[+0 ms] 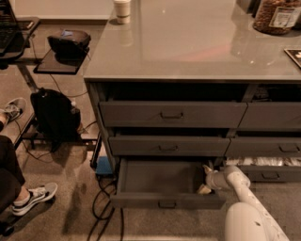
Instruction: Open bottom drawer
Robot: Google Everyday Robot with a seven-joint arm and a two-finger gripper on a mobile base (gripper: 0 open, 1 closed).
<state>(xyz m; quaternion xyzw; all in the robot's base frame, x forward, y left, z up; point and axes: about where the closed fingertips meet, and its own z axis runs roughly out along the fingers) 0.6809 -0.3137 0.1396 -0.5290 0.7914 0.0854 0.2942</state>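
Note:
The bottom drawer point(155, 179) of the left stack is pulled out, showing a plain flat grey interior. Its slim front panel carries a small central loop pull point(167, 204). My gripper point(206, 179) is at the drawer's right end, inside the open drawer near its right wall, on the end of my white arm point(244, 197) that comes in from the lower right. The two taller drawers above, the upper one point(171, 114) and the middle one point(168, 147), sit pushed in.
The neighbouring right stack has a lower drawer point(270, 175) partly open with white items showing. Cables point(101, 207) lie on the floor left of the drawer. A black backpack point(54, 115) and a person's shoe point(33, 197) are at the left. A cup point(122, 10) and jar point(277, 16) stand on the counter.

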